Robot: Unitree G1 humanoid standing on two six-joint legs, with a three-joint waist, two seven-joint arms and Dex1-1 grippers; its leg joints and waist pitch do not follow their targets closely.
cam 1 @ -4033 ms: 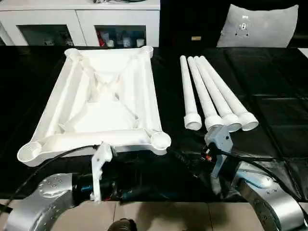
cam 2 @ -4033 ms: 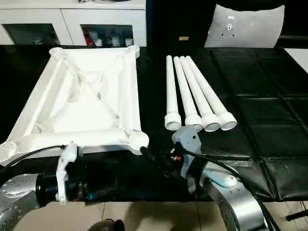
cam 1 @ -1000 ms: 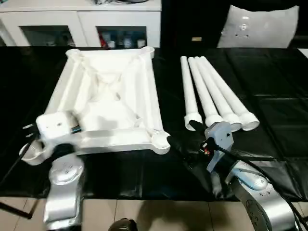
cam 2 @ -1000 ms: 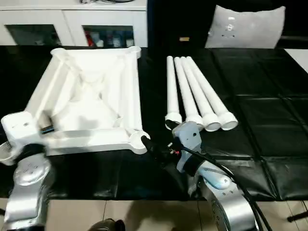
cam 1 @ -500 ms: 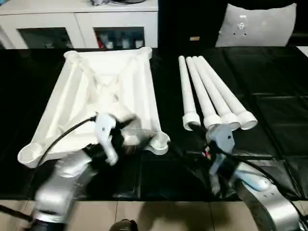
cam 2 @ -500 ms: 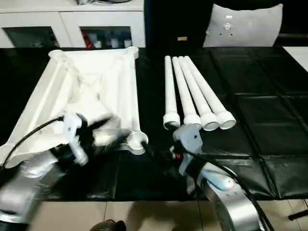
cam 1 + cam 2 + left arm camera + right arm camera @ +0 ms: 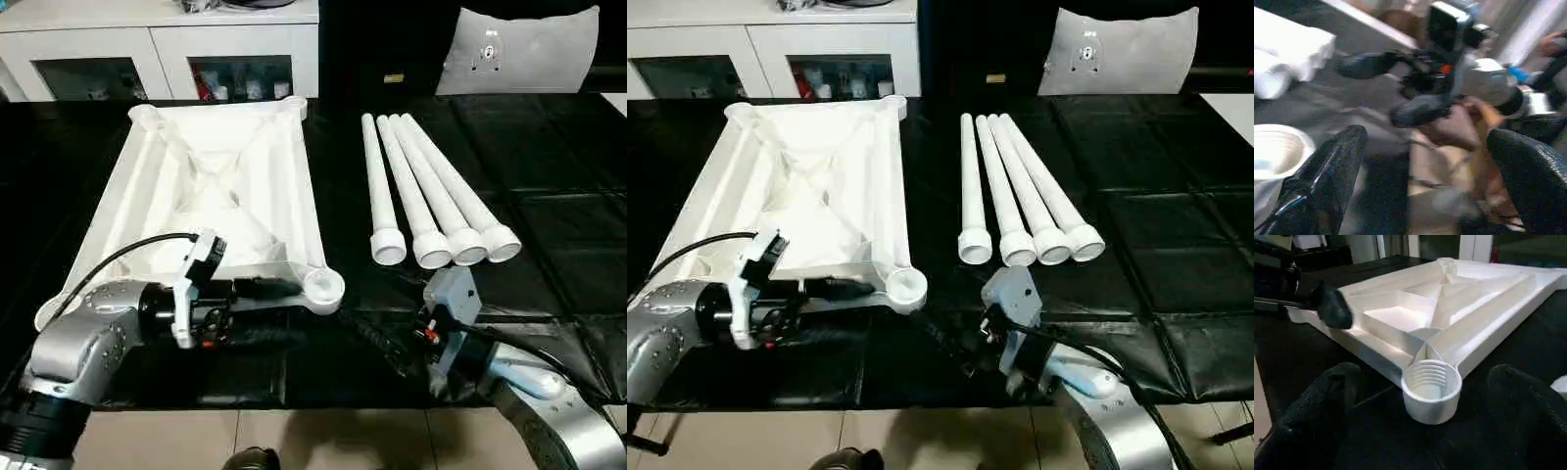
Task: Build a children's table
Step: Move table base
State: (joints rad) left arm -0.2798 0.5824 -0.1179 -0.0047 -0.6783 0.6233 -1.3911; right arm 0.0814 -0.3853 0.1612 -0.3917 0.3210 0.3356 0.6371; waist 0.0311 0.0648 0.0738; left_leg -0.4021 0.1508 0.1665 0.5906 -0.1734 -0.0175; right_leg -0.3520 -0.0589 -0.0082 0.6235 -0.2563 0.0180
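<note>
Upturned white table top (image 7: 211,191) and four legs (image 7: 431,196) lie on a black bench (image 7: 549,157). Left gripper (image 7: 269,288) and right gripper (image 7: 377,338), both wide open and empty, flank its near corner socket (image 7: 1431,387).

White table top (image 7: 220,186) and legs (image 7: 431,191), black sheet (image 7: 549,176).

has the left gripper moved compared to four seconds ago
Yes. The left gripper was below the tabletop's near edge; now it lies along that edge, pointing toward the near right corner socket.
</note>
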